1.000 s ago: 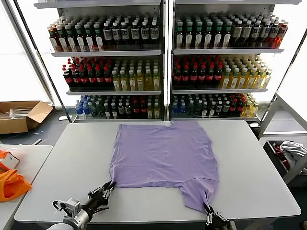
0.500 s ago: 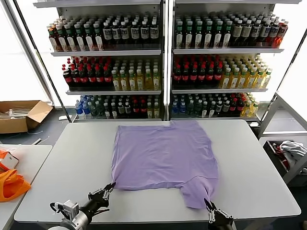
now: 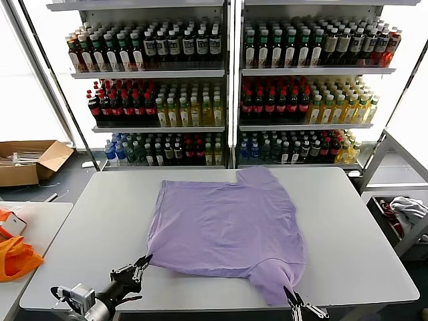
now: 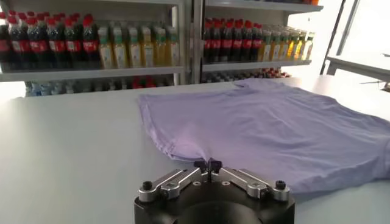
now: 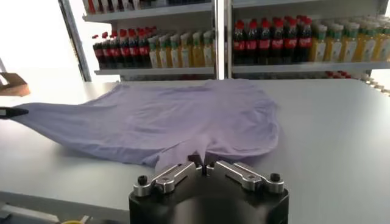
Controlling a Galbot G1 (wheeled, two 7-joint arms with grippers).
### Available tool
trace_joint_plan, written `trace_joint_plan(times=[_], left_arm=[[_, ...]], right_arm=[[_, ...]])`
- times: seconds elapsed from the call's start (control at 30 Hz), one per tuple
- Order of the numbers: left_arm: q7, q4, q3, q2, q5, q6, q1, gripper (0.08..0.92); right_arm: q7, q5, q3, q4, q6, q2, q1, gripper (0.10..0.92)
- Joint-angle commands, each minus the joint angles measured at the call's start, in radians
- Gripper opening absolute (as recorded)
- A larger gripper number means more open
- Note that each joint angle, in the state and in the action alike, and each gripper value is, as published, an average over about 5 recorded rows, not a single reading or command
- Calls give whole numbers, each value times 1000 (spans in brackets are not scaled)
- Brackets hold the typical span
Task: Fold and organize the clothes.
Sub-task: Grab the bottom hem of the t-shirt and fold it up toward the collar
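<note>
The lavender T-shirt lies spread on the grey table, plain side up, no print showing. My left gripper is shut on its near left hem corner, low over the table's front edge; in the left wrist view the T-shirt runs into the left gripper as a pinched fold. My right gripper is shut on the near right sleeve end at the front edge. From the right wrist, the T-shirt bunches into the right gripper.
Shelves of bottled drinks stand behind the table. An orange cloth bag lies on a side table at the left. A cardboard box sits on the floor at left, and a bin with grey-white cloth at right.
Both grippers have drawn back toward the table's front edge, the left also leftward, pulling the T-shirt's near edge with them. The far edge has slid closer and its far right corner sticks out.
</note>
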Motion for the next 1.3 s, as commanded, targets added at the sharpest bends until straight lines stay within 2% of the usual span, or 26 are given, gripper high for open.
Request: trace_joint_plan(times=[0.03,0.3,0.7,0.83,1.0,1.13,1.3], left_arm=[[1,-27,-31,13,-25,27,-4,85],[-13,118,17,57,-146,80,-195,85],[-23,356,132,60,-171,130,-511,85],[-17,454,183,47,-137,129,-585,85],[-21,519,208,31,-93,128,-631,88],[-24,534,216,26,-47,119,-636,141],[-49,498,192,22,-52,119,-621,288]], right_arm=[[5,16,7,11,51,2,-1,116],[52,14,-8,-117,33,3,321,116],[106,23,-92,-343,-53,-53,689,116],[115,6,-132,-434,-66,-59,770,116],[122,-21,-183,-522,-110,-45,855,128],[89,-60,-219,-563,-178,-38,898,216],[69,-83,-236,-566,-200,-35,904,363]])
